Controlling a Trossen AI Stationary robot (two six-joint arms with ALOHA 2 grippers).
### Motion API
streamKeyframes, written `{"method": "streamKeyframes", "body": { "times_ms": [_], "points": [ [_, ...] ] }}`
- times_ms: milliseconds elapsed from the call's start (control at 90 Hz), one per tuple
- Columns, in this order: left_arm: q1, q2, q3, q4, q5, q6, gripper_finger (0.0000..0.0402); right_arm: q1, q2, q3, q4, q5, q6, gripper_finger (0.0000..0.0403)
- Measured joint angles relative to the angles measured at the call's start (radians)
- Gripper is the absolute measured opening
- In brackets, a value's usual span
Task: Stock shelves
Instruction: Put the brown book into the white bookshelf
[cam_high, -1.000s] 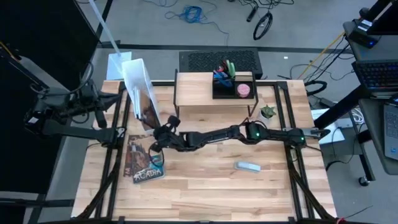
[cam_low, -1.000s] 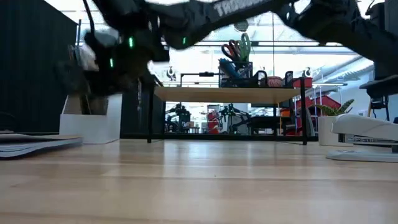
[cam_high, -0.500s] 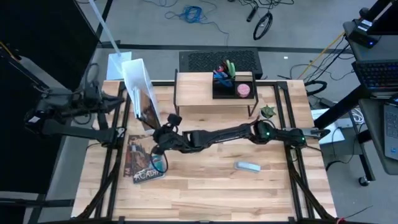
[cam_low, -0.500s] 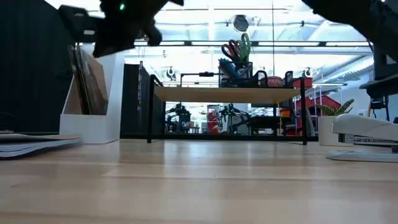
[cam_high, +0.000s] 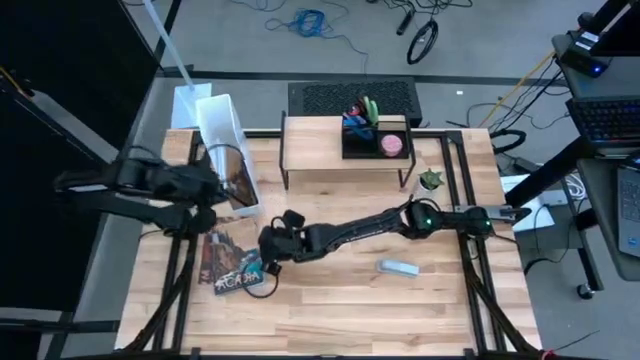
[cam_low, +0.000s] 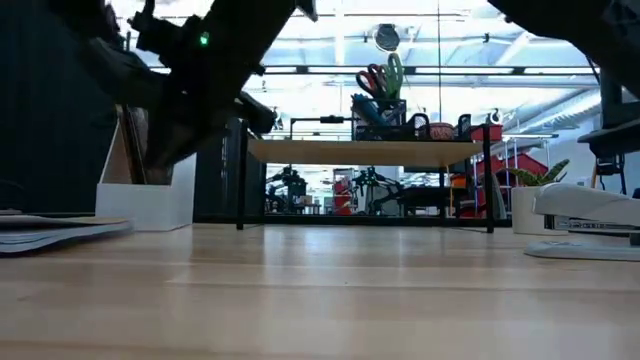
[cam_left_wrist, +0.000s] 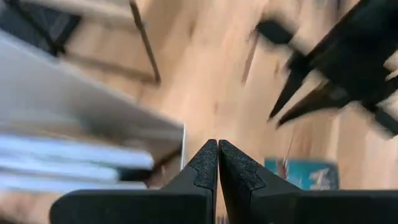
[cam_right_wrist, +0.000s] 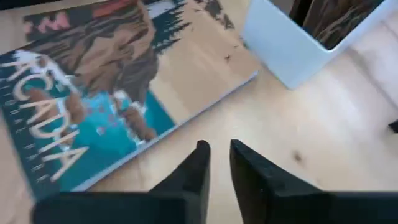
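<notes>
High view: shelves (cam_high: 345, 140) seen at far edge of bench (cam_high: 400, 310), black organizer (cam_high: 374, 140) on top. Right pincer (cam_high: 270, 246) poised beside magazine (cam_high: 232, 262), near white file box (cam_high: 228, 150). Left pincer (cam_high: 212, 188) placed beside file box.

Low view: shelves (cam_low: 368, 152) seen well behind, space underneath bare.

Left wrist view: left pincer (cam_left_wrist: 217, 163) closed, nothing held.

Right wrist view: right pincer (cam_right_wrist: 216, 163) slightly parted, nothing gripped, just off magazine (cam_right_wrist: 99, 106) edge.

Step judged: reach for magazine. Next move judged: edge to be pinched, lift needed.
</notes>
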Motion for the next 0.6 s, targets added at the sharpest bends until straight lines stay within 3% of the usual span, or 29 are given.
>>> {"method": "streamKeyframes", "body": {
  "times_ms": [289,600],
  "points": [
    [-0.163,0.109,-0.136,0.014,0.048,-0.189,0.0000,0.067,0.000,0.000,-0.209,0.002,-0.004,0.0135],
    [-0.449,0.311,-0.202,0.069,0.054,-0.477,0.0000,0.125,-0.004,-0.055,-0.339,0.012,-0.017,0.0158]
  ]
}}
